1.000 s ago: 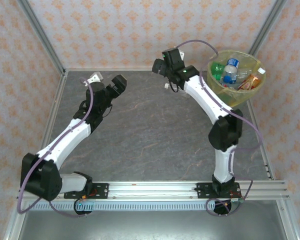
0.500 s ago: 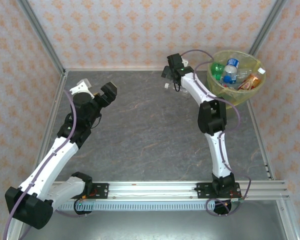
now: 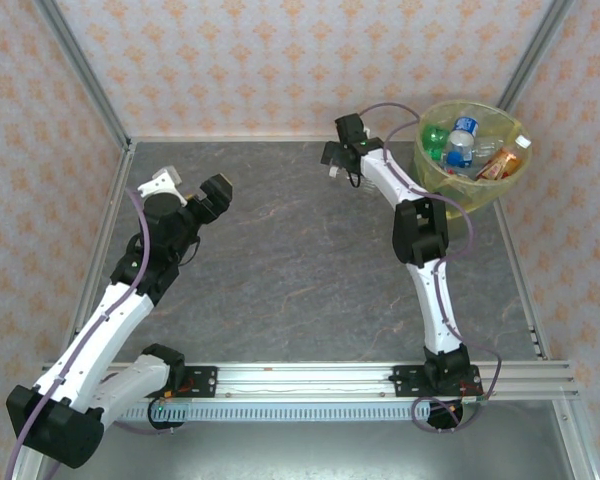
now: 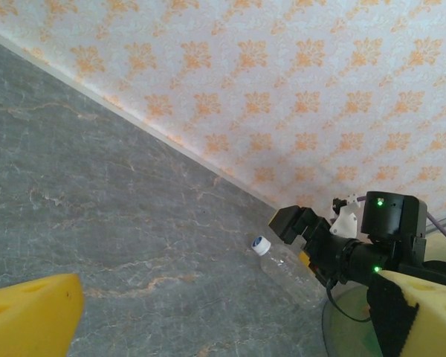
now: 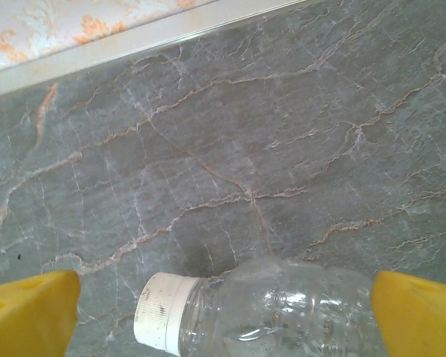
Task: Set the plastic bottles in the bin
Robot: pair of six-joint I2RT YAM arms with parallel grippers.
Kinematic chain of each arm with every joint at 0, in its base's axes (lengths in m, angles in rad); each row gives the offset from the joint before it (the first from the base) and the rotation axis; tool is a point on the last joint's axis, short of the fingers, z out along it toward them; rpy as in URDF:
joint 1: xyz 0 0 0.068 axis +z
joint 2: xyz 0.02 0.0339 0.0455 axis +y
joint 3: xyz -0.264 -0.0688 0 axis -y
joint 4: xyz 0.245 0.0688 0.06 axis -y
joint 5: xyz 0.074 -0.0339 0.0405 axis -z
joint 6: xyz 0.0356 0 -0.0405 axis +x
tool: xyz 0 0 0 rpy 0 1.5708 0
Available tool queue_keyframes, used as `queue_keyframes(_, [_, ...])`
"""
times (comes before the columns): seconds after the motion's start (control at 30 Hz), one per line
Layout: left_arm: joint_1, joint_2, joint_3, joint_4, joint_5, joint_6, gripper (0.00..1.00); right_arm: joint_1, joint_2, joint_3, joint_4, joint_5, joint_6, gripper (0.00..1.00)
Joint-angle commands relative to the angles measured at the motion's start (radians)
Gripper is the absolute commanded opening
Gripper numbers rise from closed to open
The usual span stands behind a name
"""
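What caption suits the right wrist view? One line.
Open right gripper above a clear, white-capped bottle lying on the table.

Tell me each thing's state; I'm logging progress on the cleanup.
Clear bottle: lying on the table, capped, not gripped.
Bin: upright, several bottles inside.
Left tool: open, empty.
Right tool: open, over the clear bottle.
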State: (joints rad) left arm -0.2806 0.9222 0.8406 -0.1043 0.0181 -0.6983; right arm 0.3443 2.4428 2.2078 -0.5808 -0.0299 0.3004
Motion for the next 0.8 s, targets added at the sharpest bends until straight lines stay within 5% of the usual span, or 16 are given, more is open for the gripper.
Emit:
queue_keyframes(0.0, [0.008,-0.013,-0.029,0.024,0.017,0.006,0.99,0.024,-0.084,-0.071,-0.028,-0.015,-0.003,1.00])
queue_keyframes(0.53, [0.008,-0.032,-0.056,0.029,0.044,-0.006,0.99,0.127,-0.282,-0.283,-0.001,0.075,-0.032,1.00])
queue_keyframes(0.77, [0.008,-0.069,-0.069,-0.001,0.028,-0.004,0.99,0.128,-0.296,-0.381,0.002,-0.065,-0.154,1.00])
